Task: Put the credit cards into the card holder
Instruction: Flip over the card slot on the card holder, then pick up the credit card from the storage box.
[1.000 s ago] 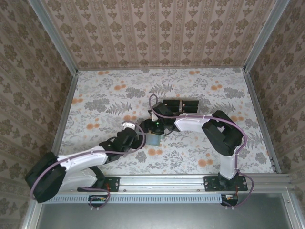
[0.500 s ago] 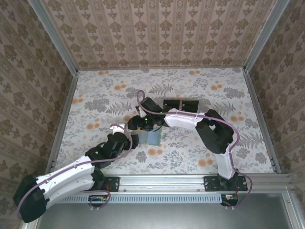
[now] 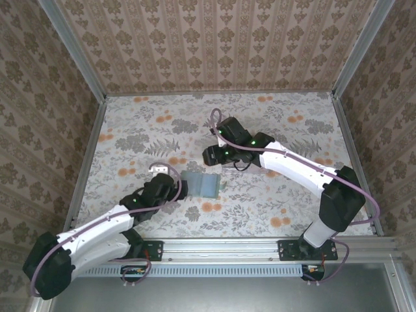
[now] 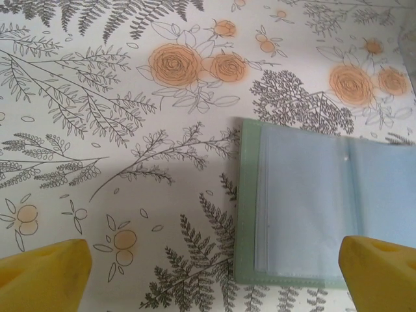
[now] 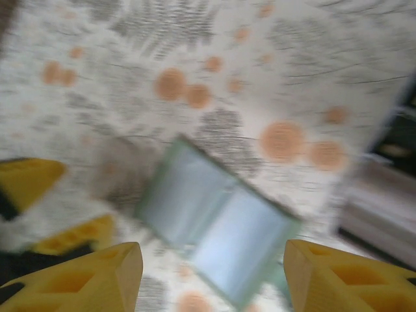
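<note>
My left claw hangs low over the floral worktop, jaws spread wide with nothing between them. Its 2 yellow fingertips sit at the bottom corners of the left wrist view. The card holder lies flat on the worktop, opened out with its pale grey-blue inner faces up. Its sage-green rim shows along the left and near edges. The fingertip at the right of that view overlaps the holder's near edge, while the other is over bare worktop well to the left of it. From above, the left claw is just beside the holder's left edge.

My right claw hangs above the worktop on the far side of the holder, apart from it and looking down at it. Its 2 yellow fingertips stand apart with nothing gripped between them. The right wrist view is blurred, yet the open holder shows in its middle, lying at a slant, with the left claw's yellow fingers beside it at the left edge. At the right edge of that view sits a dark and pale shape that I cannot make out, perhaps a stand
</note>
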`<action>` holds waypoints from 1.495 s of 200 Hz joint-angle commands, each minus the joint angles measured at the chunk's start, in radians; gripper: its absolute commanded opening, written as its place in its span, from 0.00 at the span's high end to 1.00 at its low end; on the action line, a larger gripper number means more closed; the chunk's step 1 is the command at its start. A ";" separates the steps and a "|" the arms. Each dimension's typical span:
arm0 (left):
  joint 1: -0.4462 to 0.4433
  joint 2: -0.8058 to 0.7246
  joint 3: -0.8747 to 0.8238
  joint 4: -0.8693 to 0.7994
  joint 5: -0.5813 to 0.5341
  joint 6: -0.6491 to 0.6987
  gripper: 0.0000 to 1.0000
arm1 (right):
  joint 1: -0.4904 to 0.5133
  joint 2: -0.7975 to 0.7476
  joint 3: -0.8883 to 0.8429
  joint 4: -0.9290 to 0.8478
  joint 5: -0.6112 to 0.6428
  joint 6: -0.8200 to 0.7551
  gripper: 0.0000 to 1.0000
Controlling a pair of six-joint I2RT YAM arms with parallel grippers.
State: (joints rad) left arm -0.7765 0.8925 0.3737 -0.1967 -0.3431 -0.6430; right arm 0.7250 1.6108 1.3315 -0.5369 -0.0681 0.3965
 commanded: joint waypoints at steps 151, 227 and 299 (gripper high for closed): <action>0.149 0.049 0.101 -0.053 0.158 0.064 0.00 | 0.003 0.198 0.011 -0.218 0.389 -0.649 0.55; 0.155 0.069 0.096 -0.035 0.169 0.059 0.00 | 0.005 0.275 0.016 -0.210 0.416 -0.688 0.62; 0.155 0.088 0.092 -0.014 0.178 0.051 0.00 | 0.011 0.311 0.041 -0.207 0.455 -0.732 0.78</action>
State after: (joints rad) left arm -0.6319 0.9718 0.4484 -0.2310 -0.1780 -0.6014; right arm 0.7254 1.9003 1.3346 -0.7338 0.3408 -0.2970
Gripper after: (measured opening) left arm 0.997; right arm 0.257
